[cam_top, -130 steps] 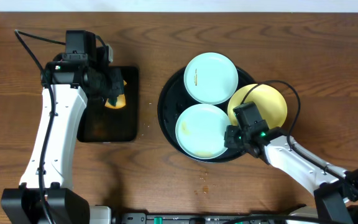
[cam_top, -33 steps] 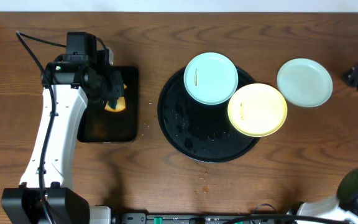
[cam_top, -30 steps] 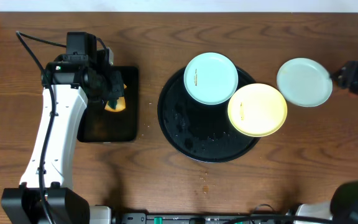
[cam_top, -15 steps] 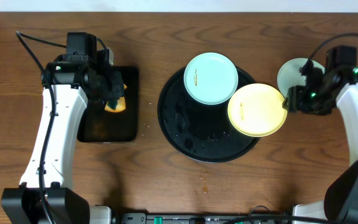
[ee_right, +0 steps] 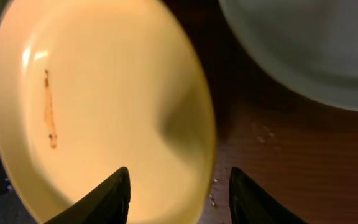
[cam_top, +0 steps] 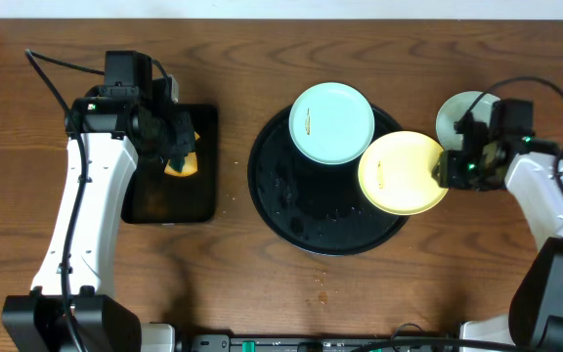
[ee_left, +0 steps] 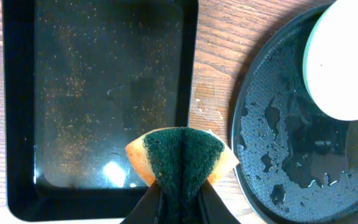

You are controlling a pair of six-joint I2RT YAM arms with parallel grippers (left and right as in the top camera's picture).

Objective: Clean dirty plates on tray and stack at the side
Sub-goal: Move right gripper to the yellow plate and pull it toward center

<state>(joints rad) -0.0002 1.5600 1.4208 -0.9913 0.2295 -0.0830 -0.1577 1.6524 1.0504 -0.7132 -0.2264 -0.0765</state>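
The round black tray (cam_top: 291, 210) holds a pale blue plate (cam_top: 331, 122) with a brown smear at the back and a pale yellow plate (cam_top: 399, 173) with a smear, overhanging its right rim. Another pale blue-white plate (cam_top: 454, 115) lies on the table to the right, partly hidden by my right arm. My right gripper (cam_top: 450, 168) is open, its fingers (ee_right: 178, 186) straddling the yellow plate's (ee_right: 98, 106) right edge. My left gripper (cam_top: 176, 149) is shut on a green and orange sponge (ee_left: 181, 155) above the rectangular tray.
A small rectangular black tray (cam_top: 172, 200) lies at the left, wet and speckled (ee_left: 98, 93). The round tray's floor is wet (ee_left: 291, 149). A few crumbs lie on the wooden table in front of the round tray (cam_top: 321, 279).
One pale blue plate has left the round tray and now lies on the table at the right. My right gripper came back in and reached the yellow plate's right edge. Left arm unmoved.
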